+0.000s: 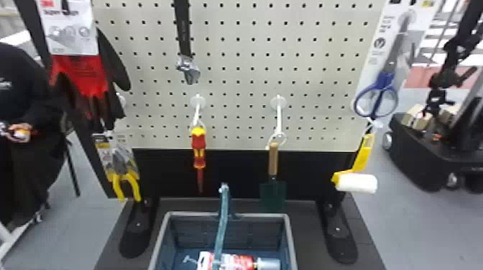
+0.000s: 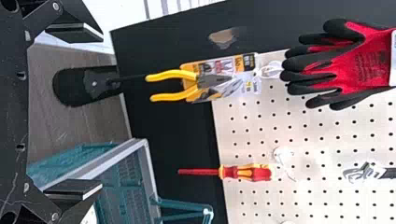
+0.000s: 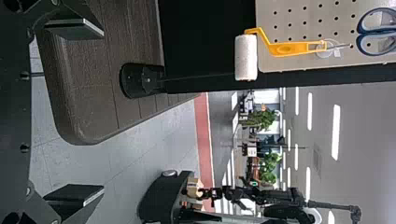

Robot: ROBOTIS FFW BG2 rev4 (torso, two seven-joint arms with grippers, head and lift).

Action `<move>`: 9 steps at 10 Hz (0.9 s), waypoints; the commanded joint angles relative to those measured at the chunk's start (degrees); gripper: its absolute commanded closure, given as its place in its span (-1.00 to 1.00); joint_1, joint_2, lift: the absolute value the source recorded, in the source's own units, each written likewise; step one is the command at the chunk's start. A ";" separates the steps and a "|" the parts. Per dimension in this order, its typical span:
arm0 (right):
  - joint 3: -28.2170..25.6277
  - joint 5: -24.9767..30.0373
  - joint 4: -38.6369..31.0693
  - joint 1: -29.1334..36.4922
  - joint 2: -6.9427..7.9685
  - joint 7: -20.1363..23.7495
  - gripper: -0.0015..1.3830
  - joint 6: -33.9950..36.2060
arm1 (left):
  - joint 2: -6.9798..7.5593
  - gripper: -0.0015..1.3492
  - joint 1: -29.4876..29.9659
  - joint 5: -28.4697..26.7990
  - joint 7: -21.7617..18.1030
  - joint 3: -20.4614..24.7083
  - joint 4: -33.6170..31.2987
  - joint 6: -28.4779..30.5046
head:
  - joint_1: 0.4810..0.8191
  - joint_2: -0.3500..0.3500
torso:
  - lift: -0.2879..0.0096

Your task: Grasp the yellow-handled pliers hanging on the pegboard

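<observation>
The yellow-handled pliers (image 1: 124, 176) hang on a printed card at the lower left edge of the pegboard (image 1: 251, 71), handles down, below a red and black glove (image 1: 86, 79). In the left wrist view the pliers (image 2: 187, 86) are some way ahead of my left gripper (image 2: 70, 107), which is open with nothing between its fingers (image 2: 74, 189). My right gripper (image 3: 70, 109) is also open and empty, facing the table's right end and the yellow paint roller (image 3: 261, 51).
Also on the board hang a wrench (image 1: 187, 64), a red and yellow screwdriver (image 1: 198, 150), a trowel (image 1: 273, 179), a paint roller (image 1: 355, 179) and blue scissors (image 1: 377, 95). A grey basket (image 1: 161, 237) with a teal handle stands on the dark table below. A person stands at the left edge.
</observation>
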 commanded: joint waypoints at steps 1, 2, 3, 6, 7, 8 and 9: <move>0.00 0.01 0.00 0.00 0.05 0.00 -0.81 0.00 | -0.42 -0.71 -4.58 -1.59 -3.07 3.63 0.06 2.59 | -0.60 0.00 | 0.26; 0.00 0.01 0.14 -0.25 0.05 0.00 -0.81 0.00 | -0.42 -0.72 -7.41 -2.30 -5.26 5.30 0.76 3.03 | -0.60 0.00 | 0.26; 0.00 0.01 0.14 -0.37 0.05 0.09 -0.81 0.00 | -0.27 -0.72 -10.37 -1.86 -6.76 6.35 2.45 3.56 | -0.60 0.00 | 0.26; 0.00 -0.08 0.28 -0.50 0.05 0.09 -0.81 0.00 | 3.78 -0.71 -20.09 1.75 -10.45 6.35 12.58 4.35 | -0.60 0.00 | 0.26; 0.00 0.01 0.28 -0.50 0.05 0.09 -0.81 0.00 | 5.36 -0.71 -24.03 3.59 -12.03 5.91 16.94 4.52 | -0.60 0.00 | 0.26; 0.00 -0.08 0.28 -0.62 0.05 0.09 -0.81 0.00 | 6.85 -0.71 -28.33 3.86 -14.23 5.73 20.31 5.05 | -0.60 0.00 | 0.26; 0.00 -0.08 0.28 -0.74 0.05 0.09 -0.81 0.00 | 8.35 -0.71 -32.15 4.21 -15.99 5.30 22.56 6.02 | -0.60 0.00 | 0.26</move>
